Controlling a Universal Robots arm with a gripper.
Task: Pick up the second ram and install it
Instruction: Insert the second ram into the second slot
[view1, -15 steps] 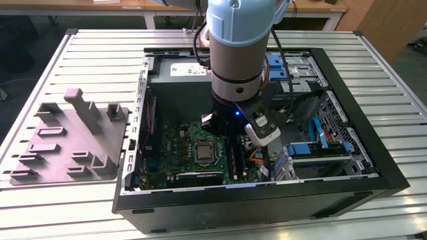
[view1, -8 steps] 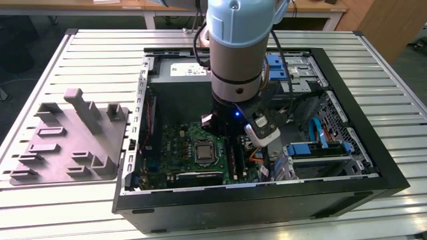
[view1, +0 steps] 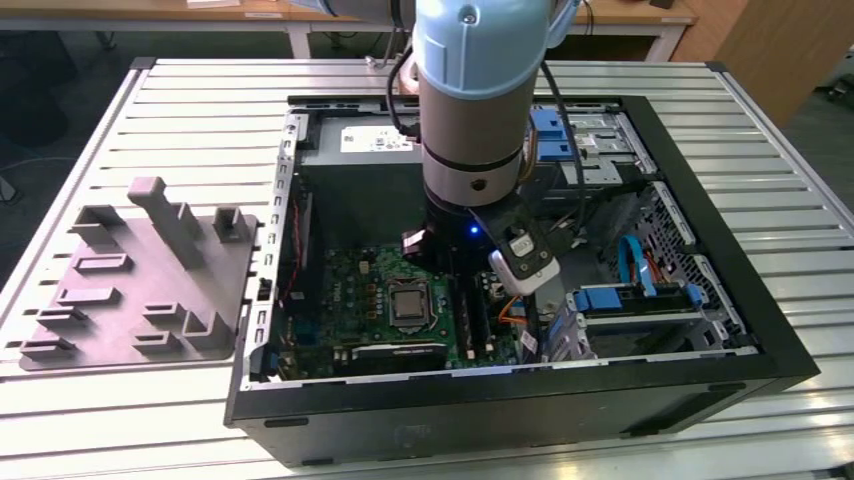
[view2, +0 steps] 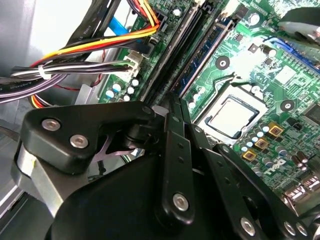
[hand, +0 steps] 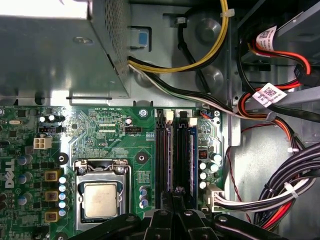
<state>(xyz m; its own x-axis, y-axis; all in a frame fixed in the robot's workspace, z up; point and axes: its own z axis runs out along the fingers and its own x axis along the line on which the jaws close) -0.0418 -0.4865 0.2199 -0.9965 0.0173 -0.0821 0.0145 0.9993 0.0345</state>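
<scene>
Arm reaches down into the open computer case (view1: 694, 370), which lies on its side on the slatted tabletop (view1: 174, 90). Gripper (hand: 172, 200) sits low over the memory slots (hand: 165, 150) of the green motherboard (hand: 110, 135), just beside the processor socket (hand: 101, 197). In both wrist views the black fingers (view2: 176, 150) stand close together, pinched on the top edge of a thin dark strip standing upright in line with the slots: the second ram (hand: 175, 155). Cannot tell whether it is fully seated. A bluish stick (hand: 192, 155) stands in a neighbouring slot. Bundled cables (hand: 280, 190) run alongside the board's edge. In the exterior view, the grey parts tray (view1: 140, 290) lies on the tabletop to the exterior view's left of the case, well apart from the gripper.
</scene>
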